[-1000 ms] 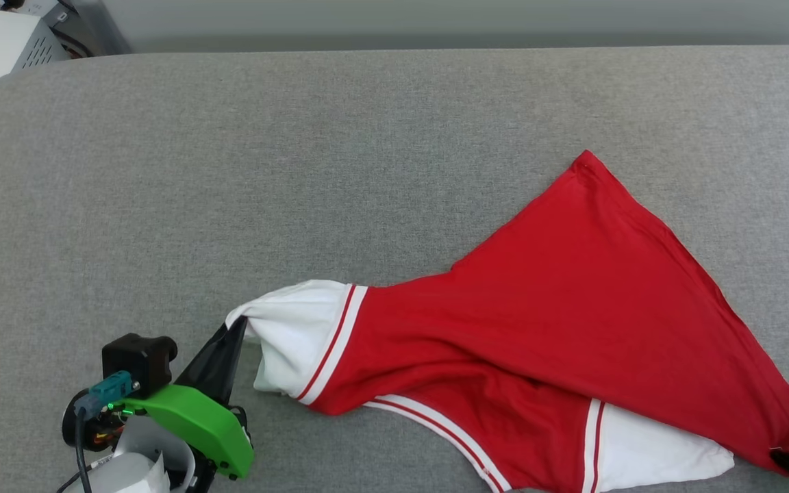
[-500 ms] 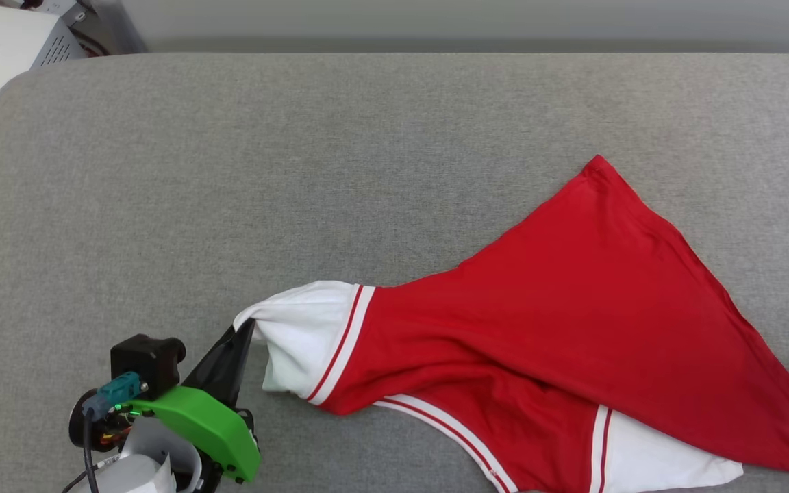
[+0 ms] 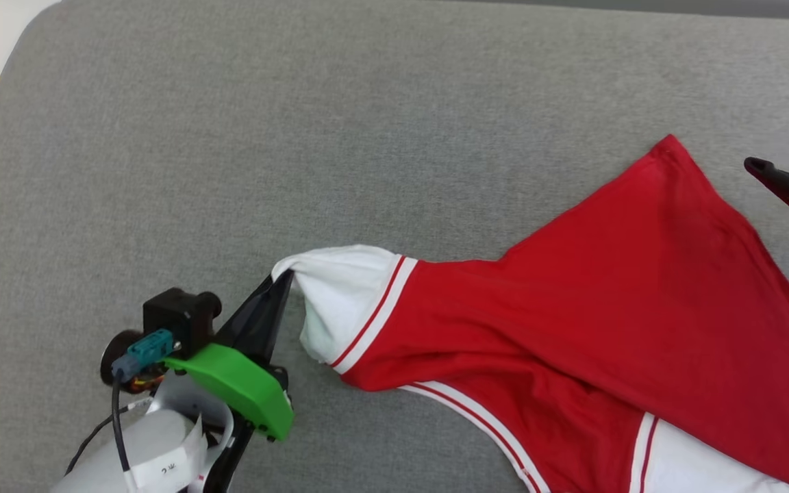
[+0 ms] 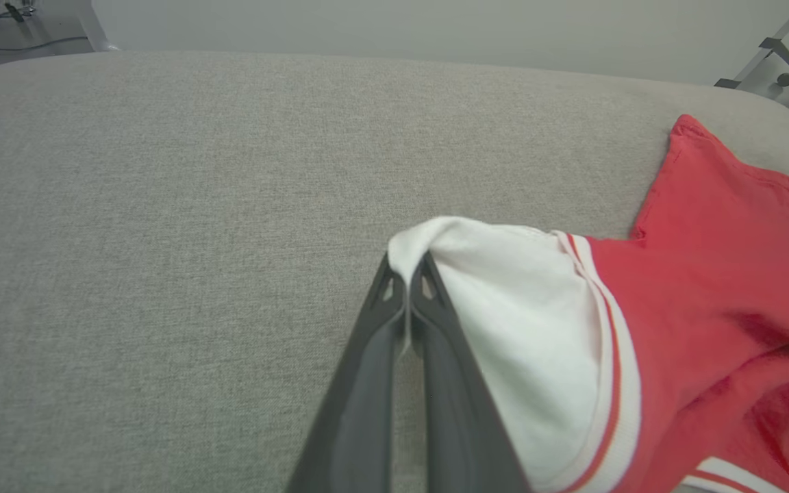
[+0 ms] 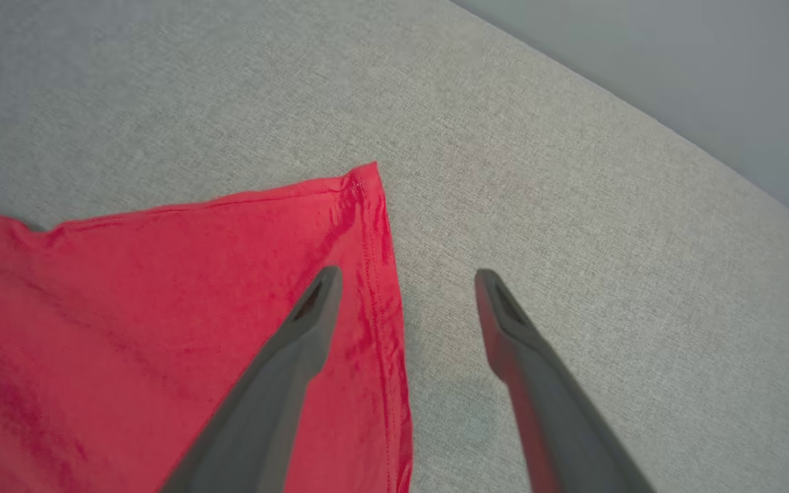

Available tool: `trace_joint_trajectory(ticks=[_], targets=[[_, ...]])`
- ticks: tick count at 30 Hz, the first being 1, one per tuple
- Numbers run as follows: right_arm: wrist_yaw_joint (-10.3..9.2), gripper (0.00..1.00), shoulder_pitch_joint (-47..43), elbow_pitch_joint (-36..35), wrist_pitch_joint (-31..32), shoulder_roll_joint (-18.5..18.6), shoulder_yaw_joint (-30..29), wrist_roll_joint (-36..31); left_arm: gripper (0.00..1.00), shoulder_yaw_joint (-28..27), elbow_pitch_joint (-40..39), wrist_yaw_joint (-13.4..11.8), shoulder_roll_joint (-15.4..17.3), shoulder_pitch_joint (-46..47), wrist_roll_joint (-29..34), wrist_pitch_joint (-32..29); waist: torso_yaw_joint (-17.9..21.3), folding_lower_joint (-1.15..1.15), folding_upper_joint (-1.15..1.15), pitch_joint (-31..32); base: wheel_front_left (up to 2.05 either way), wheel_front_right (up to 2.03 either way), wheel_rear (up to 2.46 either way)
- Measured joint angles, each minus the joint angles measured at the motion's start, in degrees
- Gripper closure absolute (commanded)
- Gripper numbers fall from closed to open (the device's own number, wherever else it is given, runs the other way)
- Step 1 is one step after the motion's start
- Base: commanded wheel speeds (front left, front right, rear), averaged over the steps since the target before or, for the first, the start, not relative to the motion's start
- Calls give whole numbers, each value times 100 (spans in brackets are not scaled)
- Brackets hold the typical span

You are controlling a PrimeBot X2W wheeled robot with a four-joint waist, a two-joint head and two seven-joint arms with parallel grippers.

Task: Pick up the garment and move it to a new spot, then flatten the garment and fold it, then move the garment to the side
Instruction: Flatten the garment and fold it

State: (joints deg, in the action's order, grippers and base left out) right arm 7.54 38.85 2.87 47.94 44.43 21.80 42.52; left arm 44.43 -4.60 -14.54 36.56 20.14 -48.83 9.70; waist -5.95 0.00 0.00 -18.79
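The left tool [image 3: 285, 279] is found nearest the robot, closed tight with the edge of the white sleeve [image 3: 343, 291] pinched between its fingers. This is judged to anchor that end for spreading. The garment [image 3: 607, 308] is laid rumpled and unfolded on the grey tabletop [image 3: 298, 103] and is drawn out from the held sleeve towards the right. Farther off, the right tool [image 3: 778, 152] is held wide apart and empty. It is poised astride the hem by the red hem corner [image 5: 360, 181], judged placed for a second grip.
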Motion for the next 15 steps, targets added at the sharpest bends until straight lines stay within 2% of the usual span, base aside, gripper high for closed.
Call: trace_joint_trajectory(ticks=[6, 10, 11, 15], targets=[[0, 0, 1028, 1114, 374, -337, 714, -280, 100, 83, 0, 91, -205, 311, 99, -14, -243, 0, 0, -342, 0, 0, 0], [0, 0, 1294, 1824, 323, -543, 1038, -366, 100, 93, 43, 148, -285, 449, 110, 29, -379, 0, 0, -574, 0, 0, 0], [0, 0, 1326, 2249, 105, -654, 1266, -369, 100, 94, 121, 200, -331, 530, 138, 43, -479, 0, 0, -732, 0, 0, 0], [-7, 0, 1428, 2443, -34, -533, 1660, -278, 100, 131, 256, 257, -405, 558, 140, 87, -608, 0, 0, -849, 0, 0, 0]])
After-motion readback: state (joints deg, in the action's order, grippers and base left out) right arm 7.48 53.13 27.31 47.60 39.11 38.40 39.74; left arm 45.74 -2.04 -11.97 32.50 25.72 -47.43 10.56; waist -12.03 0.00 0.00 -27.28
